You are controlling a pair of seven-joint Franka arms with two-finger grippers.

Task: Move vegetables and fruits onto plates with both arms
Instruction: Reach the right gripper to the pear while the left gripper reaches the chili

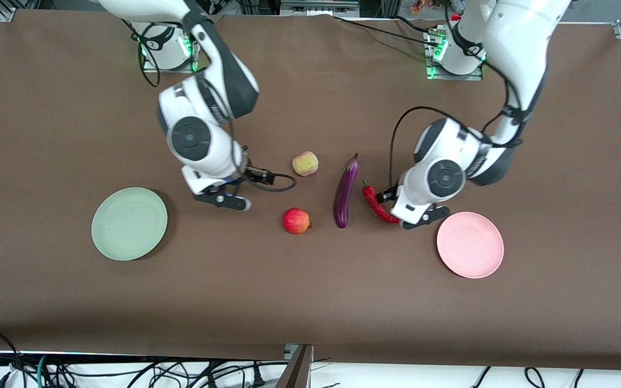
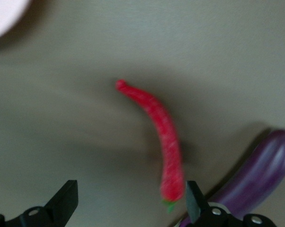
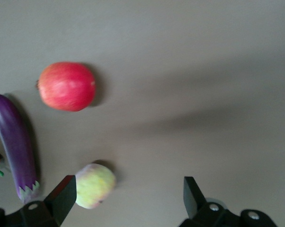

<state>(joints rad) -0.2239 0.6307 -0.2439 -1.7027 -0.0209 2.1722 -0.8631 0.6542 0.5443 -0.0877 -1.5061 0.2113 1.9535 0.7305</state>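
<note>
Two plates on the brown table, both bare. Mint green plate sits toward the right arm's end of the table; pink plate toward the left arm's end. Nothing lies on either.

All four produce items rest on the table between the plates. Pale yellow-green fruit, pink-blushed, is farthest from the front camera. Red fruit lies at about 6 o'clock from it, nearer the camera, well apart. Purple eggplant lies lengthwise beside both fruits, on the side toward the left arm's end, stem end at 12 o'clock. Red chili pepper lies just beside the eggplant, between it and the pink plate, not touching either; green stem at its 11 o'clock end.

Left pincer hovers low over the chili, fingers spread apart, holding nothing; the chili's stem end lies close to one finger in the left wrist view.

Right pincer hangs over bare table between the green plate and the fruits, fingers apart, holding nothing. Its wrist view takes in both fruits and the eggplant.
</note>
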